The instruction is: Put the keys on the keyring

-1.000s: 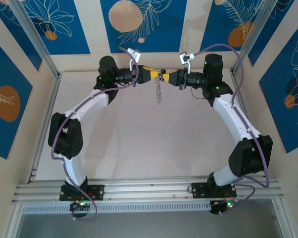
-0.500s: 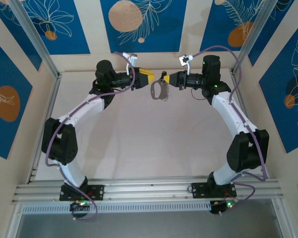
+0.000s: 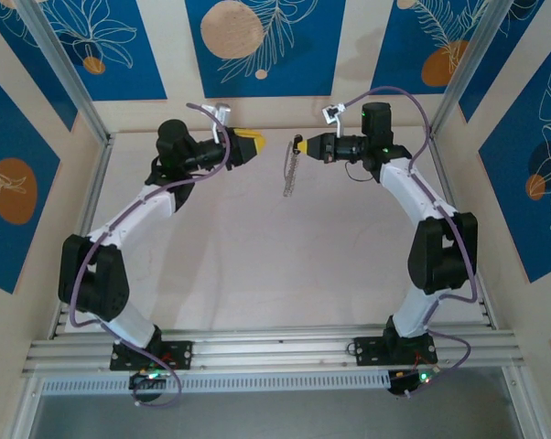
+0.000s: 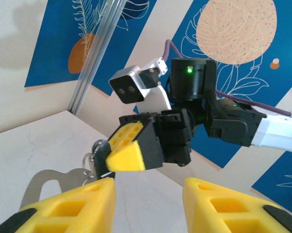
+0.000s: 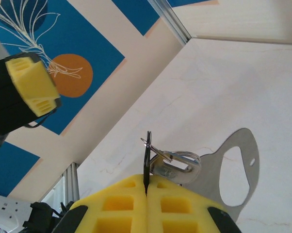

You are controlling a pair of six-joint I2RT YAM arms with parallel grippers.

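1. Keyring [image 3: 292, 174] is pinched at its top by the right gripper [image 3: 300, 144] – hung above the table [image 3: 257, 265].
2. Keys [image 5: 174, 169] are seen at those fingertips.
3. Left gripper [image 4: 148, 194] – fingers spread, nothing held.

Pale marbled counter [image 3: 257, 265] stretching back to the walls [image 3: 173, 55]. Blue leaf-print panels [image 3: 303, 55] standing behind. Aluminium rails [image 3: 275, 349] running along the near edge.

Bright, even light, soft shadows; the left claw [image 4: 148, 187] blurs slightly close-up.
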